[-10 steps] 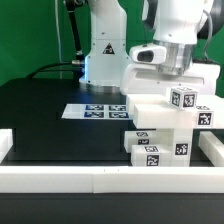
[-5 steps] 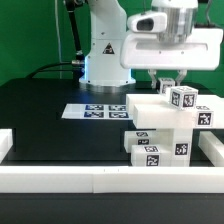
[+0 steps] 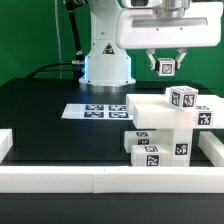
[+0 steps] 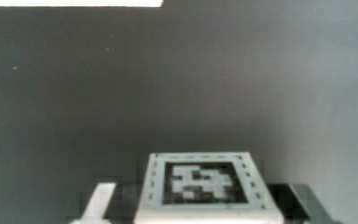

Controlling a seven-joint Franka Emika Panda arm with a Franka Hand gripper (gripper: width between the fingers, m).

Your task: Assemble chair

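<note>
exterior view: the gripper (image 3: 166,66) hangs high above the black desk (image 3: 50,130), its two fingers pointing down and closed narrowly on a small white chair part (image 3: 166,68) whose black-and-white tag faces the camera. the held part is clear of everything below it and sits in the air above the stack of chair parts.

the rest of the chair (image 3: 165,125) stands as a cluster of chunky white blocks toward the exterior view's right, near the front of the desk. an upper slab-like block (image 3: 150,108) lies across the top, with a tagged cube (image 3: 184,98) resting on it and a further tag on the slab itself just beside that, at the right edge. lower blocks with tags (image 3: 153,152) sit beneath, touching one another and the white rail (image 3: 60,179) that borders the front of the desk.

the marker board (image 3: 92,111) lies flat on the desk to the exterior view's left of the cluster, apart from it. the robot base (image 3: 105,55) rises behind the board, against a green backdrop (image 3: 30,40).

wrist view: the tagged top face of the held chair part (image 4: 202,185) fills the space between the two fingers (image 4: 98,200), one pale finger showing on each side and touching the part. beyond it only the dark desk surface (image 4: 176,80) is seen, with a pale strip (image 4: 69,4) at the far edge that is too blurred to identify.
</note>
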